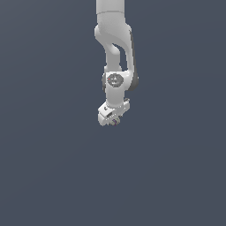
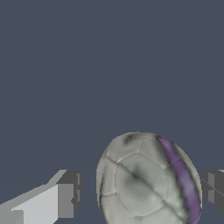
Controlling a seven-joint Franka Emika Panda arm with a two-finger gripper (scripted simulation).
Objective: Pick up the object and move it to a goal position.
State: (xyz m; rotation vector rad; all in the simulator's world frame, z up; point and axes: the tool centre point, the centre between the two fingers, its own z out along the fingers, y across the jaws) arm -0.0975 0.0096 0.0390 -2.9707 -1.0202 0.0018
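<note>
Half of the object [image 2: 146,179] is cut off between the gripper [image 2: 140,190] fingers, grip contact unclear.

One object [image 2: 146,179], one gripper [image 2: 140,190], two fingers [image 2: 65,194].

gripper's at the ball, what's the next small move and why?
Probably close the jaws. In the wrist view the grey-beige, purple-striped panelled ball sits between the white gripper's dark fingertips, with gaps showing on both sides, so it does not look gripped yet. The exterior view is too small to confirm.
</note>
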